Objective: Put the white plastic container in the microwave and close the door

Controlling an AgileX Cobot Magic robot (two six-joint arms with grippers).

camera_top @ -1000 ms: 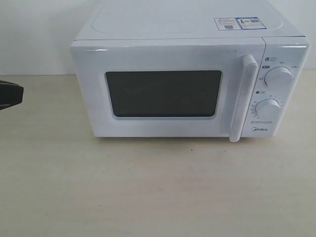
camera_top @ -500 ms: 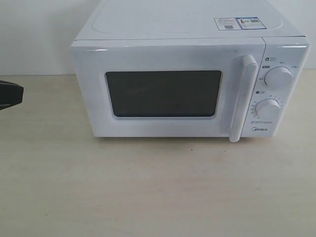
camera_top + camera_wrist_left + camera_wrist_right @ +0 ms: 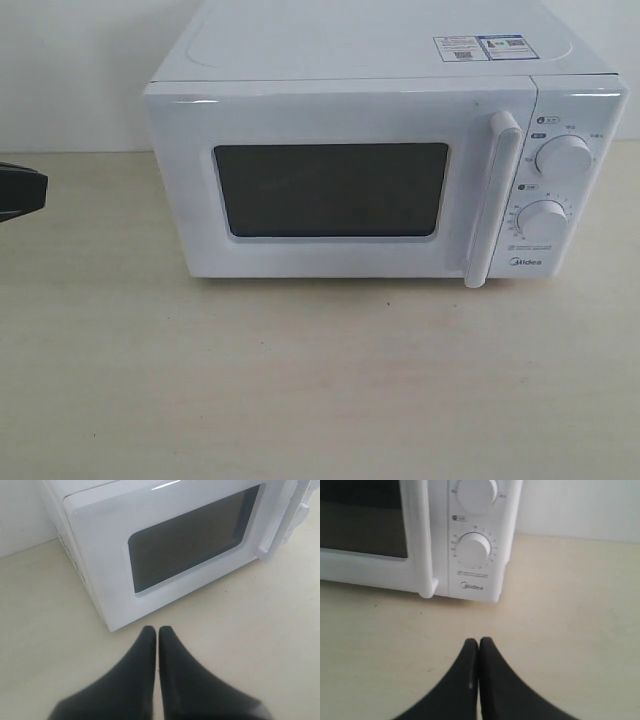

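Both tools closed, nothing gripped.
My left tool (image 3: 158, 631) has its two dark fingers (image 3: 140, 670) pressed tip to tip with nothing between them; on the outside camera I see only its black end (image 3: 22, 192) poking in at the left edge. My right tool (image 3: 478, 643) is closed the same way, fingers (image 3: 495, 680) flush together, and does not show on the outside camera.

The door (image 3: 340, 120) window hid the microwave (image 3: 380, 40) interior. Left tool (image 3: 22, 192) was cropped at the exterior view's edge. Stickers (image 3: 482, 47) were too small to read.
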